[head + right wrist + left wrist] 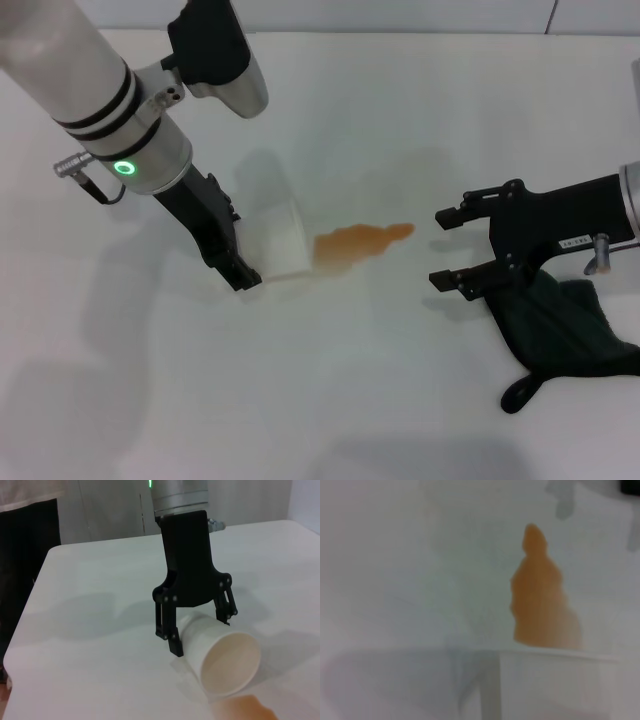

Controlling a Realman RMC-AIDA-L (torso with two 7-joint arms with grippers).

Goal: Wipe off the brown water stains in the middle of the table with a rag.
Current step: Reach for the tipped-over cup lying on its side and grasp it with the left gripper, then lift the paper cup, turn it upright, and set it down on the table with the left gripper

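A white cup (278,240) lies on its side on the white table (330,400), its mouth toward the brown water stains (360,243). My left gripper (255,255) straddles the cup with a finger against each side; the right wrist view shows this gripper (202,636) and the cup (225,660). The stain is an orange-brown patch with a narrow tail, also seen in the left wrist view (540,595). My right gripper (447,247) is open and empty just right of the stain's tail. The dark green-black rag (565,335) lies under the right arm.
The table's far edge (400,32) runs along the top of the head view. In the right wrist view the table's side edge (30,605) shows, with a dark shape (25,555) standing beyond it. The rag's loop tag (520,392) points toward the front.
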